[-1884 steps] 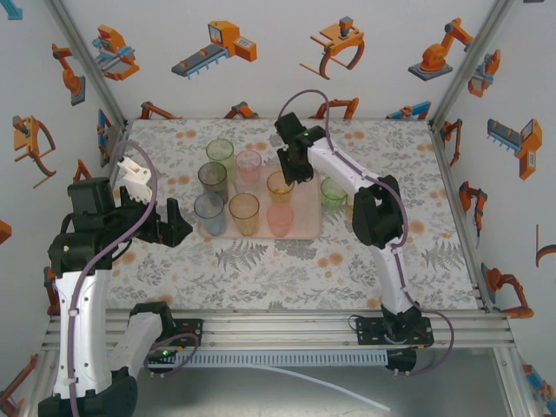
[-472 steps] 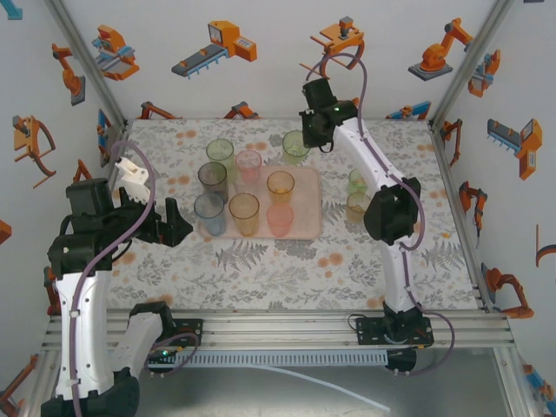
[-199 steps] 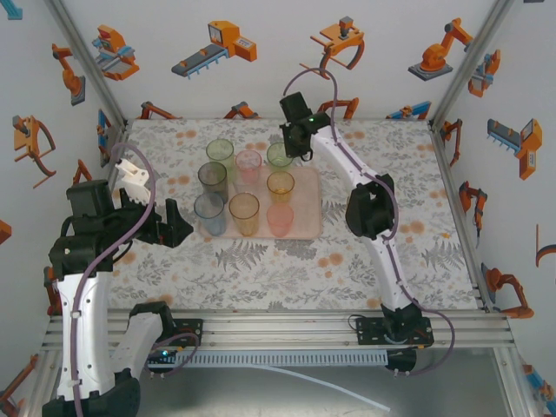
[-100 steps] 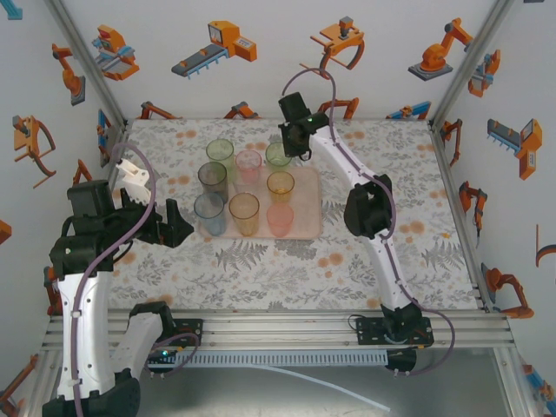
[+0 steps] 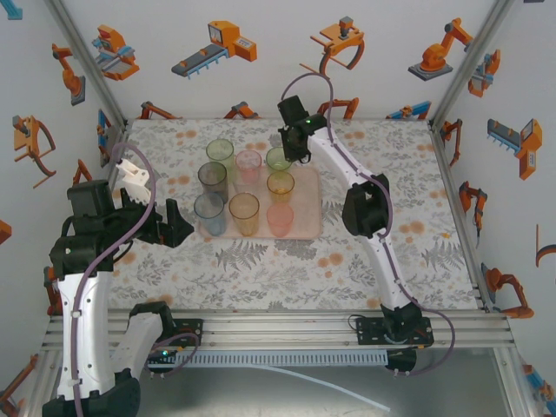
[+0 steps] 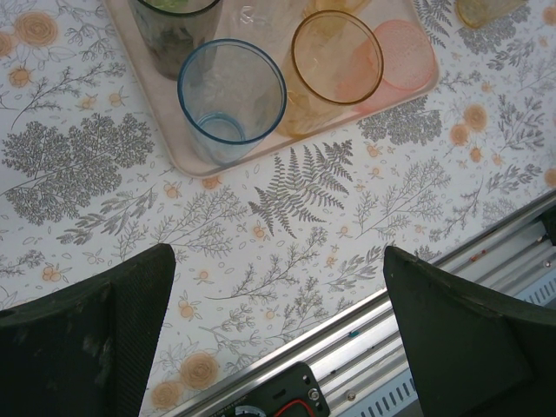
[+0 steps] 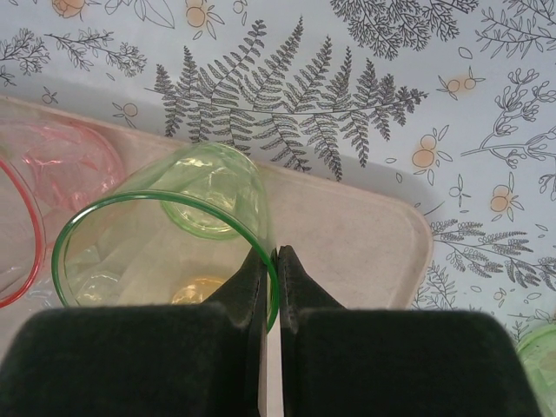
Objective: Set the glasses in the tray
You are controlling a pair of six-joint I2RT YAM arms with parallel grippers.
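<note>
The pale pink tray [image 5: 308, 221] lies mid-table with several glasses in it, among them a grey one [image 5: 213, 178], a blue one [image 5: 209, 210] and an amber one [image 5: 280, 185]. My right gripper [image 5: 292, 148] is shut on the rim of a green glass [image 5: 278, 158]. In the right wrist view the fingertips [image 7: 272, 261] pinch that rim, and the green glass [image 7: 187, 217] has its base over the tray's corner [image 7: 365, 252]. My left gripper [image 5: 181, 224] hovers open left of the tray, nothing between its fingers [image 6: 278, 330].
Floral table surface [image 5: 261, 269] surrounds the tray. Another green glass [image 7: 540, 349] stands off the tray at the right wrist view's lower right edge. An amber glass [image 6: 486, 9] sits beyond the tray's end. The metal rail [image 5: 278, 326] runs along the near edge.
The right gripper has edged slightly nearer with the green glass, settling at the tray's far right corner. The left arm has not moved.
</note>
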